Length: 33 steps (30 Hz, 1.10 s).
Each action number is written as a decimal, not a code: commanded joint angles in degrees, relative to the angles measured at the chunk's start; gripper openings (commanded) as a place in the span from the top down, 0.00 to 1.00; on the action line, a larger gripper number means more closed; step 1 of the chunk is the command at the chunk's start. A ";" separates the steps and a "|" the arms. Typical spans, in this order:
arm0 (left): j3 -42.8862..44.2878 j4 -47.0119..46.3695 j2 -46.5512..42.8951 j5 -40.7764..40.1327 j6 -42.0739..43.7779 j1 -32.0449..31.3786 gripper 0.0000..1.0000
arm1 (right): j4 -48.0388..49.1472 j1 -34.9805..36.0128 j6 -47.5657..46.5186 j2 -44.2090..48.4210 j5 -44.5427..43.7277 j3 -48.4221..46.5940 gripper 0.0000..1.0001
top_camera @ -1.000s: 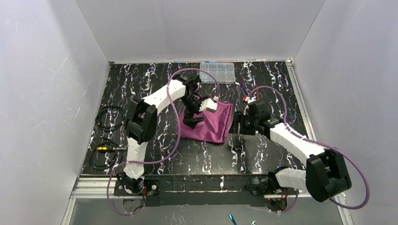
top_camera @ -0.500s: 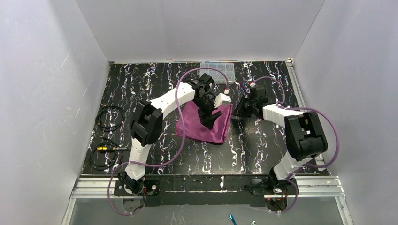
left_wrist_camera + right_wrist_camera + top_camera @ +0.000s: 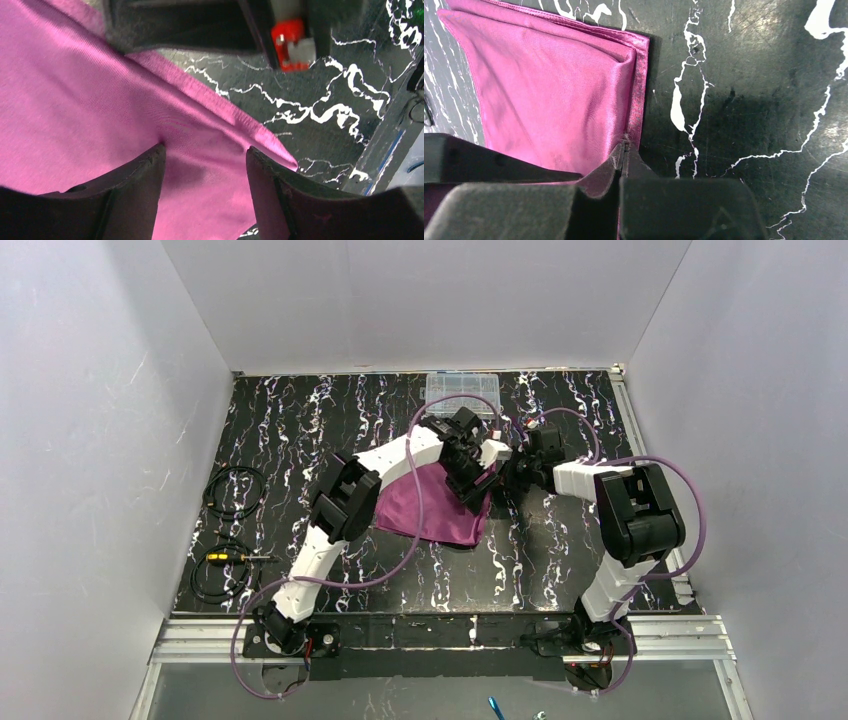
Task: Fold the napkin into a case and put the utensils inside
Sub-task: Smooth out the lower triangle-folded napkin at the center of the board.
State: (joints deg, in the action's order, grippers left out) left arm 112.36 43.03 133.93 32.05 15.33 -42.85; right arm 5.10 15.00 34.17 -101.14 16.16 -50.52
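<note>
Plum-purple sheeny cloth napkin (image 3: 430, 512) lies mid-table, folded in layers. Left gripper (image 3: 205, 167), jaws apart, presses its right side; right gripper (image 3: 623, 159) pinches the right hem. Case looks unfinished; utensils unseen.

Top view from high behind the near edge, looking down over the whole black white-veined marble-pattern worktop (image 3: 290, 420), left wrist view close above the plum-purple shiny cloth napkin (image 3: 75, 110), facing the right edge, right wrist view equally close over its folded side, all three sharing that cloth.
</note>
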 commanded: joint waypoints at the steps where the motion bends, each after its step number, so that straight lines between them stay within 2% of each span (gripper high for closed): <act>1: 3.84 0.45 1.05 0.98 -5.21 -1.47 0.43 | 2.79 -0.38 -0.91 0.00 1.90 0.82 0.99; 8: 2.96 0.58 0.69 -5.04 -2.26 -4.47 0.41 | 4.45 -0.83 -0.73 0.61 3.24 3.83 0.99; 13: 3.85 1.45 1.76 -11.54 -0.72 -5.65 0.46 | 4.79 -0.81 -0.67 2.25 3.34 5.74 0.99; 19: 6.43 3.14 4.03 -15.69 0.10 -5.79 0.62 | 5.28 -0.99 -0.46 4.61 4.04 7.89 0.99; 24: 6.97 4.44 4.36 -14.27 -0.86 -5.88 0.67 | 5.84 -1.07 -0.12 6.06 4.52 9.87 0.99; 25: 6.93 4.74 4.44 -14.07 -0.92 -5.86 0.73 | 5.87 -1.10 -0.03 6.32 4.58 10.25 0.99; 26: 7.05 5.19 4.59 -13.79 -0.70 -5.84 0.90 | 5.95 -1.17 0.01 6.66 4.58 10.66 0.99; 27: 7.13 5.73 4.79 -13.69 -0.55 -5.85 1.00 | 6.16 -1.19 0.05 7.06 4.59 11.14 0.99; 33: 6.84 7.51 3.81 -12.90 -0.85 -5.86 1.00 | 6.58 -1.34 0.10 8.90 5.07 12.93 0.99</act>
State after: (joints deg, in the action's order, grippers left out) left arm 119.00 46.22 137.34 21.15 16.60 -49.82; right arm 12.78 13.45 36.23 -95.22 19.73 -39.59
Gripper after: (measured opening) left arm 0.009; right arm 0.029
